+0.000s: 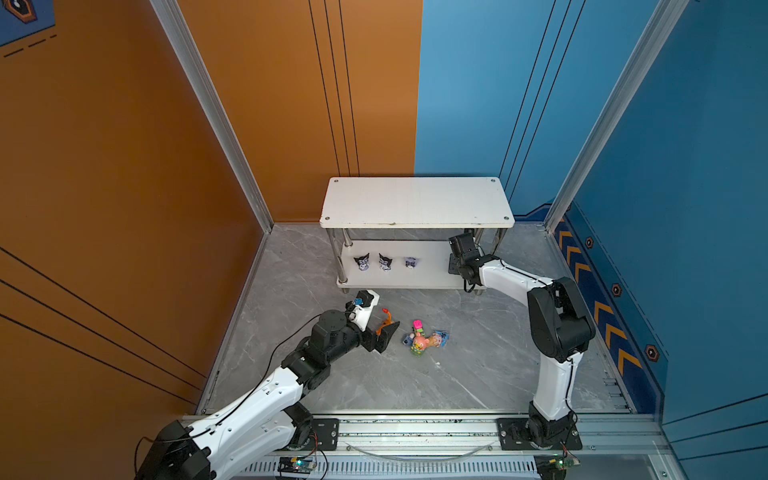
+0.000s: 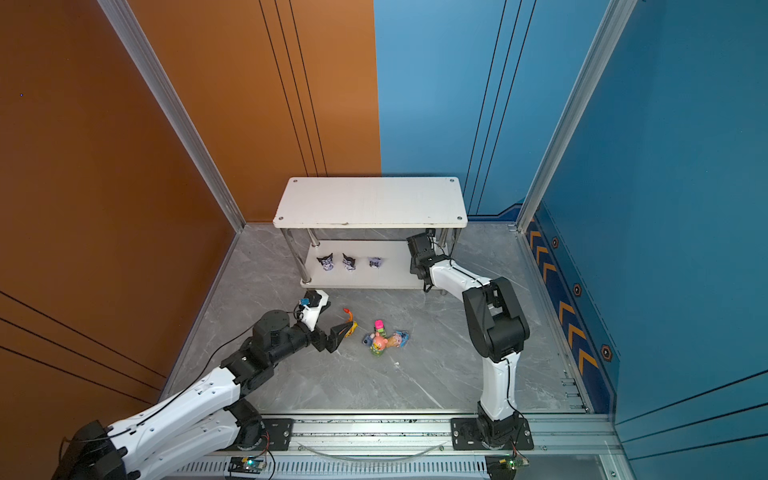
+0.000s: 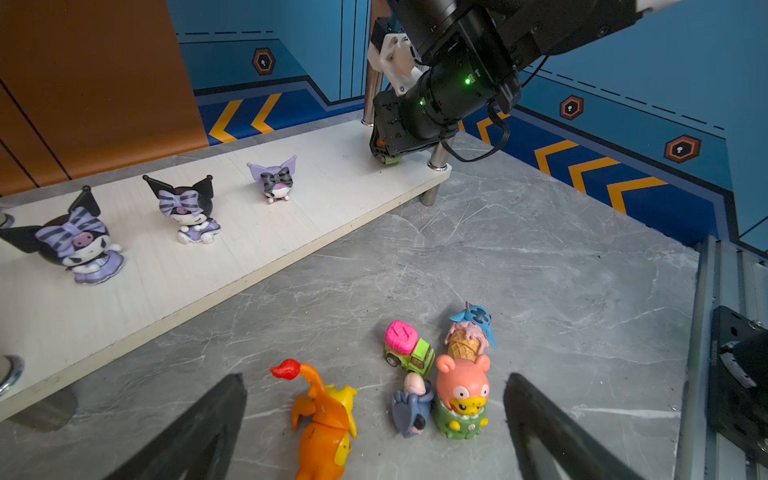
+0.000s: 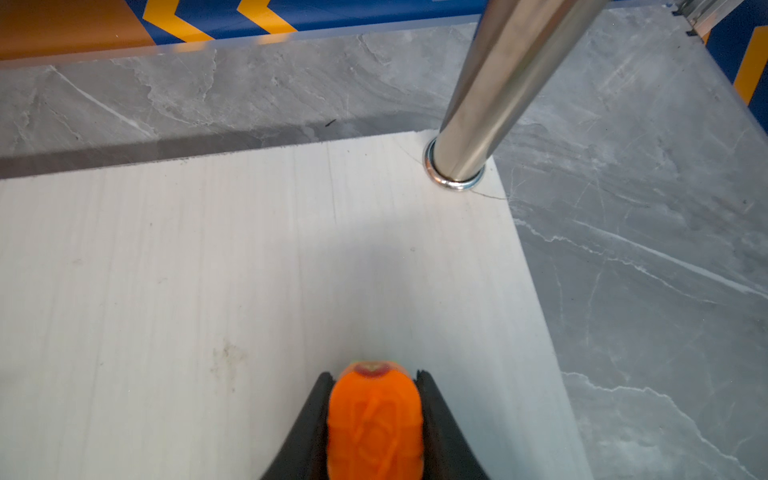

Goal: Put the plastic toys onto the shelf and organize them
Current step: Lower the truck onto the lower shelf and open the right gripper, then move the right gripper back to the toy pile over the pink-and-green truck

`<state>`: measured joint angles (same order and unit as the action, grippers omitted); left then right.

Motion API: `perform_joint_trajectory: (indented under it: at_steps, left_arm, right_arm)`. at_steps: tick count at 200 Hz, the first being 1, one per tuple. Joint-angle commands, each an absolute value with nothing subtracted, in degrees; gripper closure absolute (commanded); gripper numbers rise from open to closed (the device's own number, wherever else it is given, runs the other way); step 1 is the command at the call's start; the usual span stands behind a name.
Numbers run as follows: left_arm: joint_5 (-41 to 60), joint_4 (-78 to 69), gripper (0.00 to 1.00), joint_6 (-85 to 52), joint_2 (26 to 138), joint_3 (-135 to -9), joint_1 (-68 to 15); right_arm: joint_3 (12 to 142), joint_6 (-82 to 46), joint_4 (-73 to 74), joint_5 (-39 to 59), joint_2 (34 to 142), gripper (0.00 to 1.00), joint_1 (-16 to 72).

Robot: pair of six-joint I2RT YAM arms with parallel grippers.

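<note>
My right gripper (image 4: 374,376) is shut on an orange-topped green block (image 4: 374,419), low over the right end of the shelf's (image 1: 415,201) lower board (image 4: 208,249), near a chrome post (image 4: 478,104). Three black-purple eared heads (image 3: 83,245) (image 3: 189,208) (image 3: 276,178) stand in a row on that board. My left gripper (image 3: 374,378) is open above the floor. Between its fingers lie the orange spiky creature (image 3: 326,424), the grey-blue donkey (image 3: 411,409) and the pink bear (image 3: 462,386). Just beyond are the pink-topped green block (image 3: 409,347) and the blue one on a cone (image 3: 471,332).
The shelf's top board (image 2: 370,201) is above my right gripper in both top views. Grey marble floor (image 1: 478,365) spreads in front of the shelf. Orange and blue walls close the sides, and a metal rail (image 1: 415,432) runs along the front.
</note>
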<state>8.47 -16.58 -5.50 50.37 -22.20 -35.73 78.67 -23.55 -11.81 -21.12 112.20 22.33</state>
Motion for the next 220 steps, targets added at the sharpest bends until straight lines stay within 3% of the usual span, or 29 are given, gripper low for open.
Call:
perform_joint_trajectory:
  at_steps: [1,41,111,166,220]
  left_arm:
    - [9.83,-18.06,0.02,-5.85,50.58,-22.16,-35.07]
    - [10.19,-18.28,0.02,-5.95,50.75,-22.15,-34.80]
    - [10.20,-18.23,0.02,-5.98,50.34,-21.95,-34.70]
    - [10.55,-18.24,0.02,-6.16,50.04,-22.04,-34.67]
    - [10.39,-17.90,0.02,-6.33,49.02,-21.78,-34.80]
  right_arm:
    - [79.44,-24.70,-12.48,-22.06,113.05,0.59,21.67]
    - [79.22,-25.05,-12.58,-21.22,112.55,0.39,21.56]
    - [74.98,-26.65,-12.04,-18.28,108.28,0.35,22.71]
    - [73.52,-25.97,-15.36,-24.97,104.24,0.35,25.38]
    - [73.29,-25.74,-15.79,-25.09,101.43,0.35,26.49]
